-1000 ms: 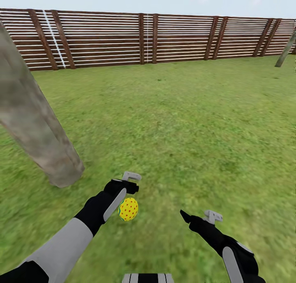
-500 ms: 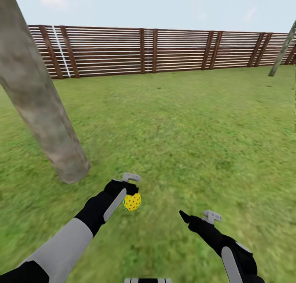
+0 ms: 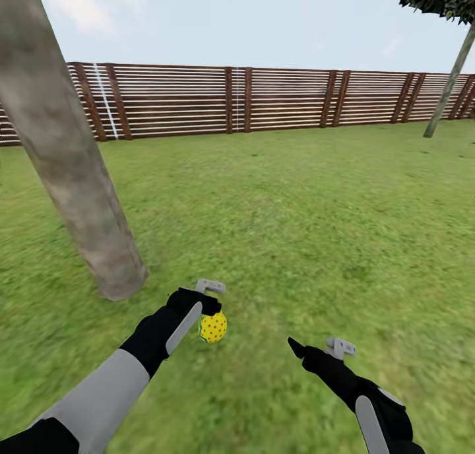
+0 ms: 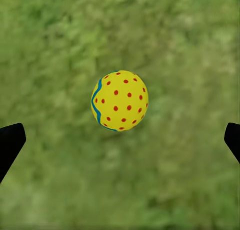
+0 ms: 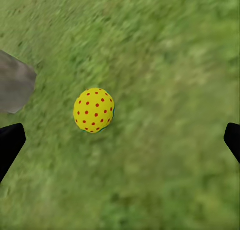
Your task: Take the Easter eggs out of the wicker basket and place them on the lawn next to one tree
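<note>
While the left claw (image 3: 210,295) hangs low over the lawn (image 3: 310,203), one Easter egg (image 3: 213,327) lies on the grass directly under it, a little toward the robot from the fingertips in the head view. In the left wrist view this egg (image 4: 119,100) sits in the middle between the two dark finger tips at the far edges of the picture, and nothing touches it. So I judge the left claw to be wide open and empty, with the egg already set down.

The right claw (image 3: 316,347) is also spread wide and carries nothing. In its wrist view the egg (image 5: 93,109) is ahead of it on the grass, with a grey piece of the trunk (image 5: 15,87) to one side.

The tree (image 3: 79,183) stands to the left of the egg and somewhat farther from the robot, near but not touching. The egg looks almost round from above, so I cannot tell which way its long axis points. The left arm is clearly the nearer one to the egg. It seems this egg is placed beside the tree; the next move probably is to lift the left claw straight up, so that the fingers do not push the egg away.
</note>
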`<state>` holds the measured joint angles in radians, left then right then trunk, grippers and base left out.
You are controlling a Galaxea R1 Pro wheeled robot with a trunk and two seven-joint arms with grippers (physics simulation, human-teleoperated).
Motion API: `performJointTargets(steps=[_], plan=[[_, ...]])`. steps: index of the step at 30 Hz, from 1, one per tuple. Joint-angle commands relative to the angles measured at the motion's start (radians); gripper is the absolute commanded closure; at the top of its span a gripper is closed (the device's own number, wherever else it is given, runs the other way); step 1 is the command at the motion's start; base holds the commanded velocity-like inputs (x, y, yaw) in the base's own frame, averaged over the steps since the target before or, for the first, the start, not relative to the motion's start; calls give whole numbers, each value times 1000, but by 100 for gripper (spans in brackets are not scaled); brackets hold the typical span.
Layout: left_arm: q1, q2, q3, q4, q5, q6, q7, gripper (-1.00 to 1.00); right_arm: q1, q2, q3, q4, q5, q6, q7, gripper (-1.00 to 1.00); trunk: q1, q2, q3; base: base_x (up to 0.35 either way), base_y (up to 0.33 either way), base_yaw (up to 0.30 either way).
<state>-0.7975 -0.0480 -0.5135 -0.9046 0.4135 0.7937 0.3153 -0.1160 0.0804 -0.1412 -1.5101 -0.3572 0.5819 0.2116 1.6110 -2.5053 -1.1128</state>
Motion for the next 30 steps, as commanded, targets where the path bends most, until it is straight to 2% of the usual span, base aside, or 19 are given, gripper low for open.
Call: performJointTargets(steps=[1,4,5,9,20,24,27,30], plan=[[-1,0,3,0,11,4,10,-100,-1,1,-3,-1,-2,7,5,-100,-1,0,3,-5,0,0],[-2,0,53,13,10,25,10,-100,-1,1,-3,0,-2,7,4,-100,-2,1,15,-3,0,0],[-3,0,82,23,9,39,10,-100,-1,1,-3,0,-2,7,4,-100,-2,1,19,-1,0,0],[-3,0,124,51,9,57,10,-100,-1,2,-2,1,-2,7,4,-100,-4,2,34,0,0,0],[-15,-4,152,150,9,133,11,-100,-1,2,-2,3,-2,7,3,-100,-9,4,77,0,0,0],[-35,-2,172,226,9,169,11,-100,-1,2,-2,10,-2,7,3,-100,-11,5,92,0,0,14],[-66,0,180,321,10,183,11,-100,-2,2,5,16,-2,7,3,-100,-22,26,101,0,0,136],[-84,1,182,372,10,186,11,-100,-2,2,23,18,-1,7,2,-100,-34,47,109,0,0,188]])
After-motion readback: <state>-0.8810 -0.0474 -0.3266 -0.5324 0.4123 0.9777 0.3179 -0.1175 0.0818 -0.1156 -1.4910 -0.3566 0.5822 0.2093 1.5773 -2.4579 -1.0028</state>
